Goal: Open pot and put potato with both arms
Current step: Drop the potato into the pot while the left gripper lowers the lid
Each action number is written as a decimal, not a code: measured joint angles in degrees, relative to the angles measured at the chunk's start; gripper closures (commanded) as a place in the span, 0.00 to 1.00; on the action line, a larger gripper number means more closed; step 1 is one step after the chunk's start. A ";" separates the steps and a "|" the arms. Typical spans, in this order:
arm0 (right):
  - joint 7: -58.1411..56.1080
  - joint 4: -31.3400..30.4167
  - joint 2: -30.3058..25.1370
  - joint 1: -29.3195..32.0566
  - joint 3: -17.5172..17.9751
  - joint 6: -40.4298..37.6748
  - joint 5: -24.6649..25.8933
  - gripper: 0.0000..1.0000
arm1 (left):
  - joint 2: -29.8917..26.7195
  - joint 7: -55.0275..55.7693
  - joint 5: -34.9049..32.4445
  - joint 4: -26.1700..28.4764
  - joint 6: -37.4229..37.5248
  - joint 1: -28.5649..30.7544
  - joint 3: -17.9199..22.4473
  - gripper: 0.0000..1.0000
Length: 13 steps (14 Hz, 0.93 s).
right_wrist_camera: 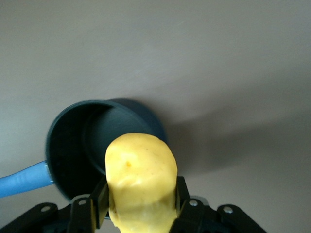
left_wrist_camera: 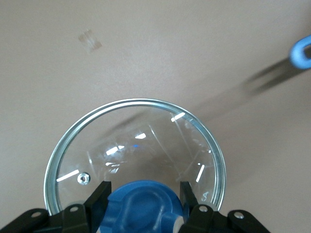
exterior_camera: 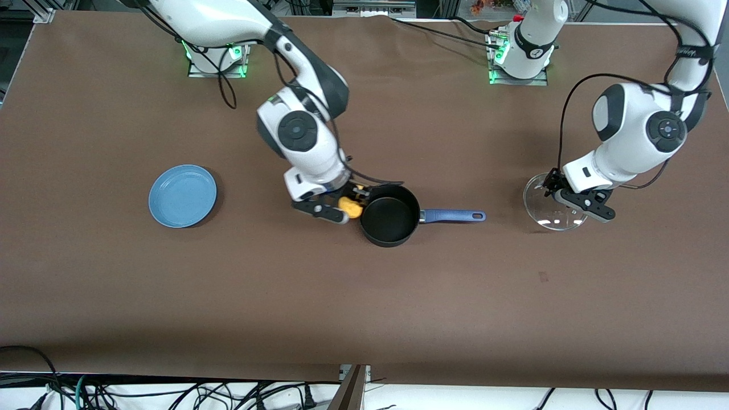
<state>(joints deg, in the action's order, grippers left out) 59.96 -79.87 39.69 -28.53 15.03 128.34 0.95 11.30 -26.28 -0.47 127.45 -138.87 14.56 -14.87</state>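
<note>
1. You have the pot [exterior_camera: 390, 215] open already: the black saucepan sits lidless near the middle of the tabletop, and nothing is inside it.
2. Your left gripper [exterior_camera: 555, 192] is clamped on the blue knob [left_wrist_camera: 143, 206] of the glass lid [exterior_camera: 553, 203], toward the left arm's end of the table. The lid hangs clear above the brown surface.
3. Your right gripper [exterior_camera: 348, 204] pinches the yellow potato [exterior_camera: 350, 207] between its fingers [right_wrist_camera: 99, 196], over the table just beside the pot's rim on the side toward the right arm's end.
4. What is left, by my reading: carry the potato over the opening and release it.
5. The pot's long axis runs along the table's length; its blue handle [exterior_camera: 453, 215] points toward the left arm's end.
6. The potato's long axis seems to run out from the fingers toward the pot.
</note>
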 measured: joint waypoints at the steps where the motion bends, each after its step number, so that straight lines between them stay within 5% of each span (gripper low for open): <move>1: 0.30 0.08 1.31 -0.97 -0.04 3.13 0.00 0.53 | 1.81 -0.51 0.01 0.49 -2.93 0.18 -0.01 1.00; 6: 0.34 0.55 5.15 -3.28 -0.13 10.04 0.01 0.53 | 11.19 -1.15 5.10 -2.52 -9.98 0.06 0.23 1.00; 7: 0.35 0.58 5.64 -3.64 -0.13 10.63 0.01 0.53 | 12.76 -1.16 5.27 -3.93 -10.06 -0.24 0.60 0.92; 8: 0.35 0.58 6.12 -3.95 -0.14 11.10 0.03 0.52 | 14.10 -1.15 5.29 -5.35 -10.08 -0.61 0.95 0.28; 9: 0.34 0.59 6.49 -4.17 -0.14 11.63 0.05 0.49 | 15.07 -1.14 5.29 -6.57 -10.08 -1.01 1.24 0.00; 10: 0.34 0.60 6.75 -4.31 -0.18 11.99 0.05 0.16 | 15.61 -1.10 5.50 -7.51 -10.08 -1.42 1.52 0.00; 11: 0.34 0.62 6.95 -4.35 -0.23 12.16 0.05 0.00 | 15.64 -1.10 6.13 -8.13 -10.09 -1.70 1.76 0.00; 13: 0.34 0.81 7.16 -4.34 -0.44 12.34 0.07 0.00 | 14.81 -1.10 6.76 -9.32 -10.11 -1.80 2.09 0.00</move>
<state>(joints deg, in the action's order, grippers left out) 60.30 -79.06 46.85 -32.86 14.59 140.68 1.02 26.12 -27.38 6.29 118.13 -148.98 12.77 -12.77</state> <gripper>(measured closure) 0.278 0.031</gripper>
